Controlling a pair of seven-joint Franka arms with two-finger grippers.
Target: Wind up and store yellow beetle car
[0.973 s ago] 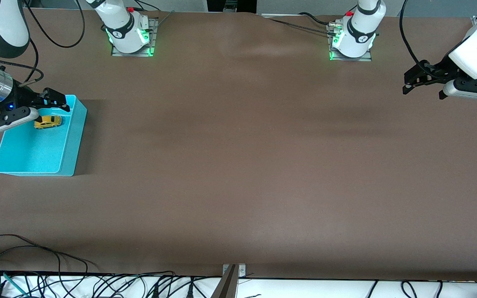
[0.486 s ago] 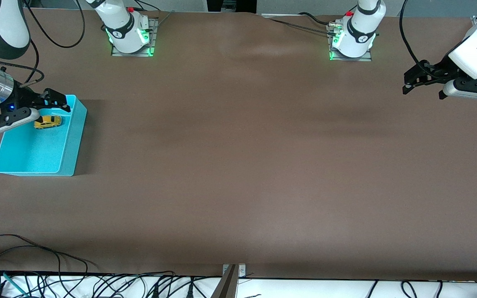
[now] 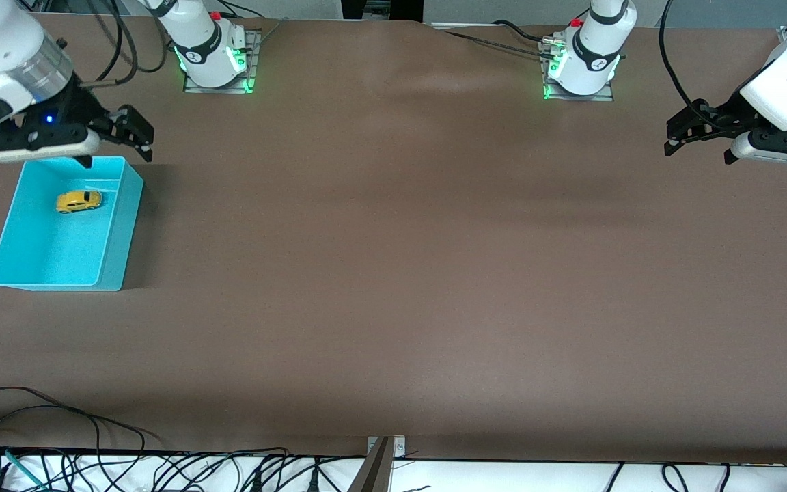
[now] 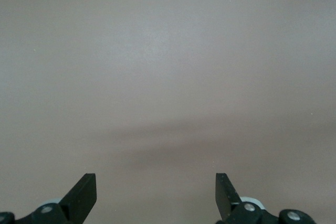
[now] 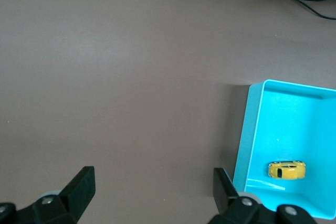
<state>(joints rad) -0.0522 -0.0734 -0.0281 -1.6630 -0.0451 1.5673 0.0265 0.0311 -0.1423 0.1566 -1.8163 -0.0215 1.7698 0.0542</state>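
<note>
Yellow against turquoise, the yellow beetle car (image 3: 78, 201) sits upright on its wheels on the floor of the turquoise bin (image 3: 113, 236), in the part of the bin farther from the front camera. In the front view its long axis runs along the tabletop (image 3: 393, 273) from one arm's end toward the other, slightly tilted; which end is the nose I cannot tell. The bin is an open rectangular box of smooth plastic with straight walls, standing at the right arm's end of the tabletop, whose covering is a matte brown sheet. Nothing else lies in the bin. The right hand (image 3: 117, 145) hangs over the bin's rim nearest the robot bases, fingers spread wide and empty, apart from the car. The left hand (image 3: 697, 143) hovers over the left arm's end of the tabletop, also wide and empty; that arm waits.

In the left wrist view, the left hand (image 4: 156, 195) shows two dark fingertips well apart over bare brown surface.

In the right wrist view, the right hand (image 5: 154, 187) is spread wide, and the bin (image 5: 252, 129) shows with the car (image 5: 286, 170) lying near one wall inside it.
</note>
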